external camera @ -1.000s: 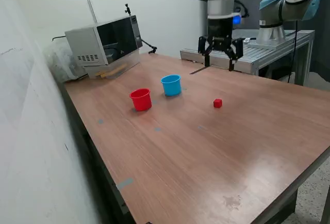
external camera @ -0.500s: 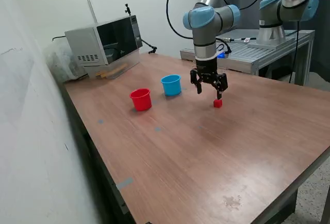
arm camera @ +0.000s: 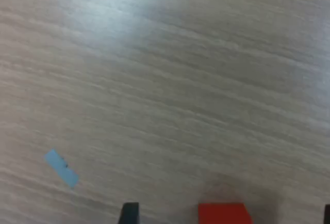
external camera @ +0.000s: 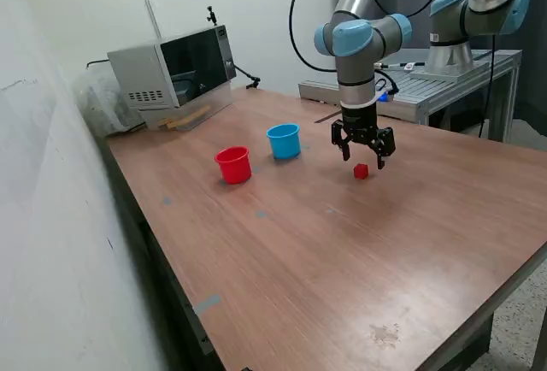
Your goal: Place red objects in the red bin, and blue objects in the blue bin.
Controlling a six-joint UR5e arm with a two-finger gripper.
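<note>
Small solid red cube (arm camera: 223, 213): on my wrist feed the frame edge cuts it off, so I get only its upper face.
End effector fingers: I see one dark fingertip (arm camera: 129, 212) poking in at the wrist frame's edge; the other is a sliver at the corner.
Round red plastic cup (external camera: 233, 165) and light-blue plastic cup (external camera: 284, 141): from the exterior camera I can see partly inside both.
Wood-grain bench (external camera: 359, 251): its near corner runs past the exterior view's edge.
Whole wrist feed: soft, blurred.

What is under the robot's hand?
A little red cube sits on the wooden table right under the open hand, between its fingers. The hand is not touching it.
</note>
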